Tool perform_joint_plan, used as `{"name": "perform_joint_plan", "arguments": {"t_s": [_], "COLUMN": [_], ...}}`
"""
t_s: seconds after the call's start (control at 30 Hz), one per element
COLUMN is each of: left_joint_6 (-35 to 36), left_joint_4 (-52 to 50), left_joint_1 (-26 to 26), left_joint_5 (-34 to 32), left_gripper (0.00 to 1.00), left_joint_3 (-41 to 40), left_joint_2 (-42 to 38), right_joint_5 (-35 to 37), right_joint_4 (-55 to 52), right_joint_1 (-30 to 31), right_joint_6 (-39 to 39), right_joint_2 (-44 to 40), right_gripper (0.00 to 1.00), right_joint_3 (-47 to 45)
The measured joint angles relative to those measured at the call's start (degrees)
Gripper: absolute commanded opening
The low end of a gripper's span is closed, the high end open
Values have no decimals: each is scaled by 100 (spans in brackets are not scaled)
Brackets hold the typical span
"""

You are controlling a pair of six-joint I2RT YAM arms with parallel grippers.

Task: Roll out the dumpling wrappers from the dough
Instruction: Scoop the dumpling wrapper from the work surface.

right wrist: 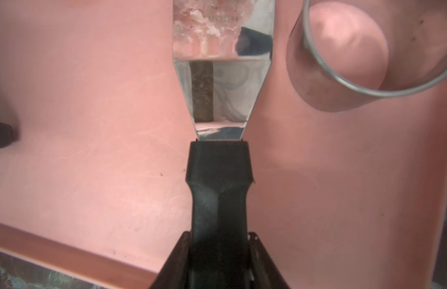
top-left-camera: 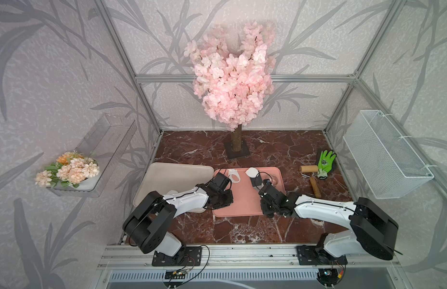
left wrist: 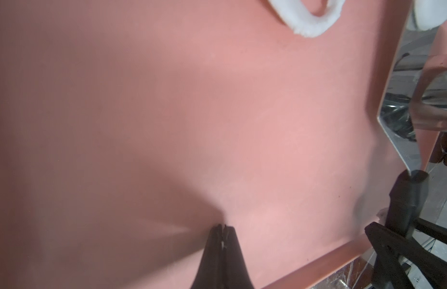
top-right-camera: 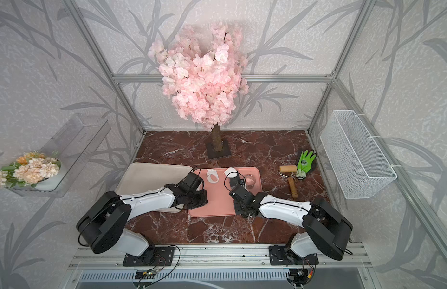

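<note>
While my right claw (right wrist: pixel 218 237) is clamped on the black handle of a spatula (right wrist: pixel 218 180), my left claw (left wrist: pixel 223 229) has its tips pressed together with nothing between them. It's pointing down at a bare patch of the pink tray (left wrist: pixel 217 100), near the tray's front-left part. The tip sits right at the surface, but I honestly can't tell if it's touching.

So where's the dumpling wrapper (top-left-camera: pixel 251 172)? It's the small white round disc near the far edge of the pink tray, right at the tip of the spatula's shiny metal blade, straight out ahead of my right claw. In both top views it meets the blade end, but I can't make out whether it's riding on the blade or lying on the tray. From my left claw it's well apart, across the tray toward the far right.

The dough loop (left wrist: pixel 307 27), white with a round hole in it, lies flat on the tray just left of the wrapper, nearer my left claw's side. A shiny metal ring cutter (right wrist: pixel 315 85) stands on the tray just beside the blade on the right.

Off the tray, on the marble bench (top-left-camera: pixel 242 230), a wooden rolling pin (top-left-camera: pixel 309 169) lies next to a green glove (top-left-camera: pixel 326 161). A beige tray (top-left-camera: pixel 177 175) sits right up against the pink one on the left.
</note>
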Motion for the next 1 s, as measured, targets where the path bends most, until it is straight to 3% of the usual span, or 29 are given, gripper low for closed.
{"name": "perform_joint_plan", "arguments": {"t_s": [0.37,0.6,0.8,1.0], "left_joint_6": [9,2,-68,-275], "left_joint_4": [-448,-841,-1403,-1891], "left_joint_1": [0,92,444,966], "left_joint_5": [-267,-564,-964,-1467], "left_gripper": [0,0,7,15], "left_joint_3": [260,393,385,282], "left_joint_2": [-354,-992,-1731,-2787], "right_joint_5": [273,332,291,31], "right_joint_4": [96,-103,-352,-407], "right_joint_1": [330,498,588,669], "right_joint_6": [-203,-389,-627,-942], "right_joint_2": [-551,-767,-710,-144], "right_gripper": [0,0,0,0], "right_joint_3": [-122,-37,396,1141]}}
